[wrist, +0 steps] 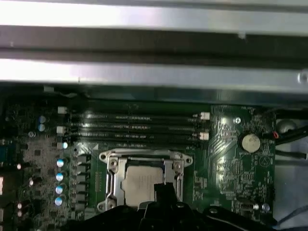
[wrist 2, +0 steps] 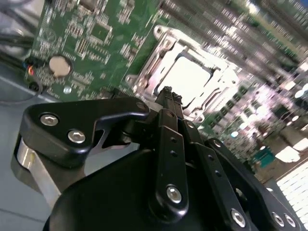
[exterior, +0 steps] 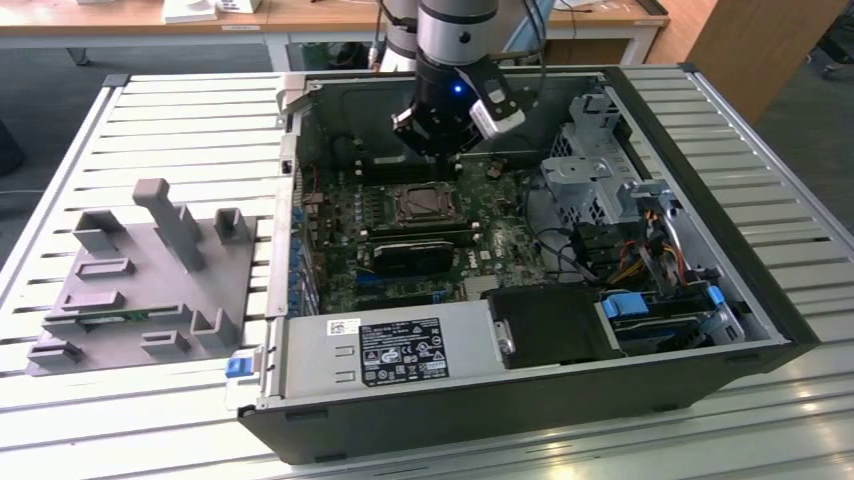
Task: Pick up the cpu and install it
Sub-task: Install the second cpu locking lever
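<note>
The cpu [exterior: 424, 203] lies flat in its metal-framed socket on the green motherboard [exterior: 501, 235] inside the open computer case. Its silvery top is seen in both wrist views, at cpu [wrist 2: 192, 77] and cpu [wrist: 139, 185]. My gripper [exterior: 433, 150] hangs above the board just behind the socket, apart from the chip. In the second wrist view the gripper [wrist 2: 166, 91] has its black fingers pressed together with nothing between them. One fingertip [wrist: 161, 190] overlaps the edge of the chip in the first wrist view.
A grey fixture plate [exterior: 147, 290] with upright blocks lies at the exterior view's left on the slatted table. Inside the case are a black block [exterior: 414, 255], the power supply [exterior: 387, 350], a drive cage [exterior: 587, 150] and cables. Memory slots [wrist: 134, 127] run beside the socket.
</note>
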